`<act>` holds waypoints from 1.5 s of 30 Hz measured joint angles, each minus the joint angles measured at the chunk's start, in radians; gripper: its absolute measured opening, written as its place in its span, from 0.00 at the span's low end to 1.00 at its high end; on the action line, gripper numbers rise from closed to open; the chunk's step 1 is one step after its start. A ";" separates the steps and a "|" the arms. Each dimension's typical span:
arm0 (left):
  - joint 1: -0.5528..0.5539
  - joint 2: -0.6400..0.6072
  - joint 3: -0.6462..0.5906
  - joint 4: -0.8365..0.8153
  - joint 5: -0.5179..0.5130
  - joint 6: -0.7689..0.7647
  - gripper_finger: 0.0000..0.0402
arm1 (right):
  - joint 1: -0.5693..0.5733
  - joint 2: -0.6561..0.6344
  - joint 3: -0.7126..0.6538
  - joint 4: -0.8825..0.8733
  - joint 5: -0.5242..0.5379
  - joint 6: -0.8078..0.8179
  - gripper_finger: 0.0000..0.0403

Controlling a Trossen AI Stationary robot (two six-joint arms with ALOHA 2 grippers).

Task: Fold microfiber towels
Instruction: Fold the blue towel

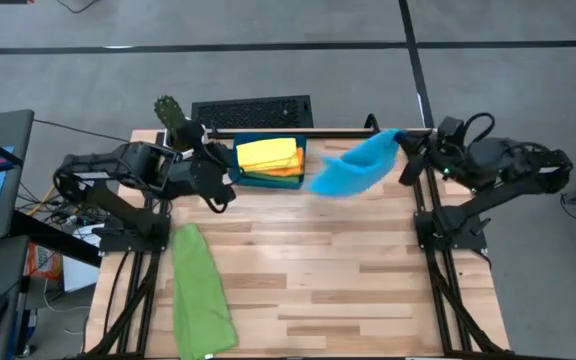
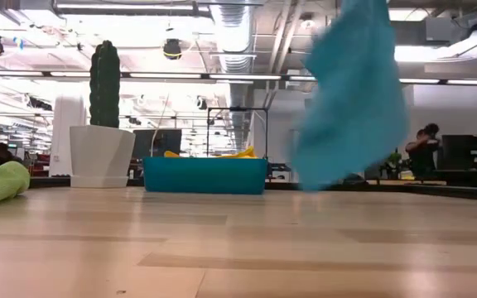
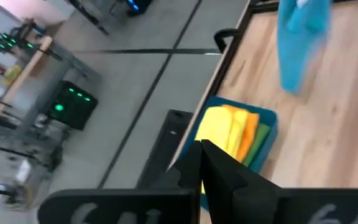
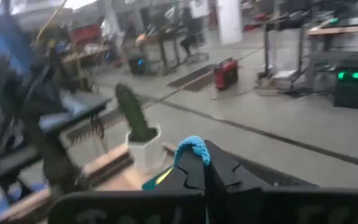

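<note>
Your right gripper (image 4: pixel 199 163) pinches one corner of the blue towel (image 1: pixel 353 170), which swings above the table's far side. It is light and floppy and will swing. Left gripper (image 3: pixel 202 163) is pressed together, empty; take the opposite corner there.

The sky-blue towel (image 1: pixel 356 168) swung above the bench (image 1: pixel 318 270), clear of the wood. A green towel (image 1: pixel 200 292) lay in a long, smooth strip along the bench's left edge. The yellow towel (image 1: pixel 268 153) rested folded atop the orange towel (image 1: pixel 286 171).
</note>
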 joint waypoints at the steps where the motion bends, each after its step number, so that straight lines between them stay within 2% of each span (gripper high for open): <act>1: -0.003 -0.002 0.003 -0.002 0.006 -0.015 0.00 | 0.013 0.004 -0.001 -0.011 -0.008 0.002 0.02; 4: -0.028 -0.002 0.000 -0.013 0.067 -0.104 0.00 | 0.068 0.016 -0.001 -0.082 -0.007 0.083 0.02; 6: -0.047 -0.002 -0.026 0.001 0.177 -0.174 0.00 | 0.098 0.035 0.000 -0.146 -0.009 0.162 0.02; 9: -0.078 -0.001 -0.121 0.132 0.312 -0.201 0.00 | 0.138 0.090 0.000 -0.210 -0.013 0.262 0.02; 15: -0.136 0.000 -0.431 0.523 0.278 -0.242 0.04 | 0.181 0.176 0.000 -0.222 -0.014 0.343 0.02; 22: -0.161 0.003 -0.812 1.162 0.362 -0.333 0.26 | 0.181 0.263 -0.001 -0.201 -0.030 0.379 0.02; 26: -0.164 0.003 -0.943 1.316 0.340 -0.380 0.42 | 0.181 0.300 -0.001 -0.162 -0.044 0.379 0.02; 30: -0.162 0.003 -0.999 1.340 0.287 -0.399 0.52 | 0.181 0.325 -0.001 -0.119 -0.066 0.378 0.02; 33: -0.150 0.003 -1.009 1.347 0.280 -0.380 0.55 | 0.181 0.344 -0.001 -0.098 -0.080 0.378 0.02; 40: -0.089 0.008 -1.009 1.483 0.366 -0.283 0.53 | 0.189 0.389 -0.001 -0.044 -0.100 0.370 0.02; 45: -0.067 0.077 -1.005 1.611 0.445 -0.218 0.53 | 0.188 0.406 -0.001 -0.018 -0.109 0.368 0.03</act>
